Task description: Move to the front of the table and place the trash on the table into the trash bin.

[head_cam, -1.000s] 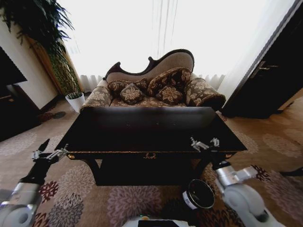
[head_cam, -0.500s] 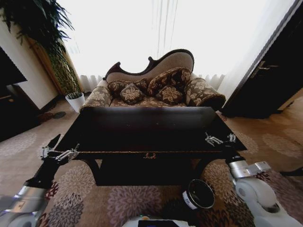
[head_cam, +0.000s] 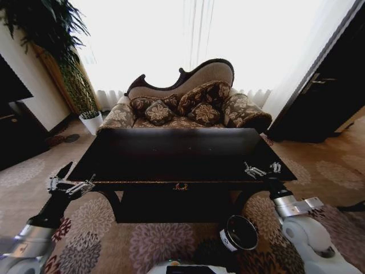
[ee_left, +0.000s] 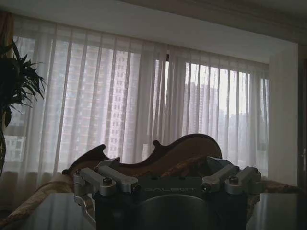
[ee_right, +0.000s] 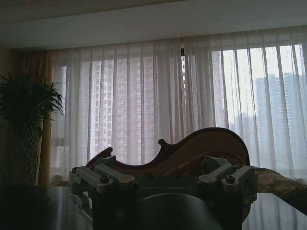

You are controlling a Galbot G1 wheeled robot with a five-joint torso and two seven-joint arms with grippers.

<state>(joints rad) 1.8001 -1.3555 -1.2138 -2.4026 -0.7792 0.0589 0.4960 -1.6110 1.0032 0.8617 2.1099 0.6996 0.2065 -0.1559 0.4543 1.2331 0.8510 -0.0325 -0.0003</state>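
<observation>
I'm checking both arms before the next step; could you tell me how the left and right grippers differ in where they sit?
The left gripper hangs beyond the table's left front corner, over carpet; the right gripper is above the tabletop's front right corner. The right gripper sits lower and nearer the trash bin than the left gripper. Both are open and empty.

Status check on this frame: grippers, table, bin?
Left gripper open off the table's left front corner; right gripper open over its right front edge. Trash bin on carpet below right. No trash visible on tabletop.
</observation>
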